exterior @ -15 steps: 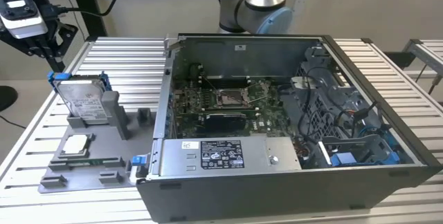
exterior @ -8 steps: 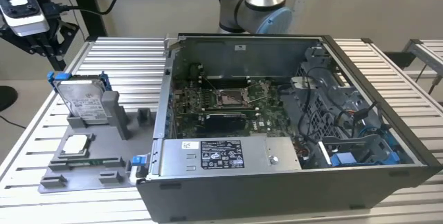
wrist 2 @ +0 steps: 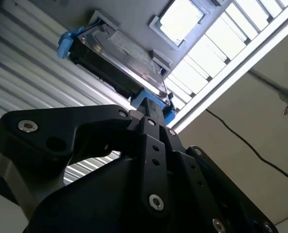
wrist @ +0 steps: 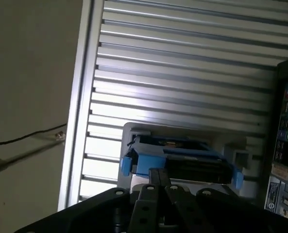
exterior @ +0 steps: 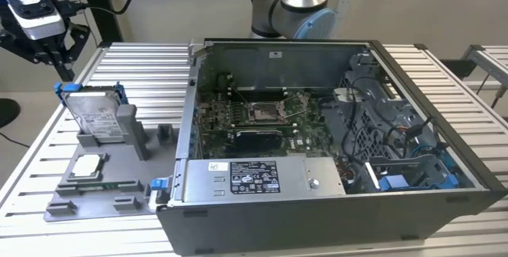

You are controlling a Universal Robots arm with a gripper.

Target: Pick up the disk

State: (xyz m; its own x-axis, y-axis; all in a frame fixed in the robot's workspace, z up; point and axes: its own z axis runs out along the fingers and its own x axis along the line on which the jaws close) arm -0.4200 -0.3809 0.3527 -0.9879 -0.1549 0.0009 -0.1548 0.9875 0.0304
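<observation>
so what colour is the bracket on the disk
Blue; the bracket on the disk shows best in the first wrist view.

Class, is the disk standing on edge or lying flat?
Standing on edge, leaning slightly: in the exterior view the disk rises from a slot of the grey holder.

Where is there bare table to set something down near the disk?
Bare slats lie behind the grey tray, beside the far corner of the computer case. Another strip runs past the case on the exterior view's right. The tray is crowded: the disk stands upright in it, a chip lies flat nearby.
</observation>
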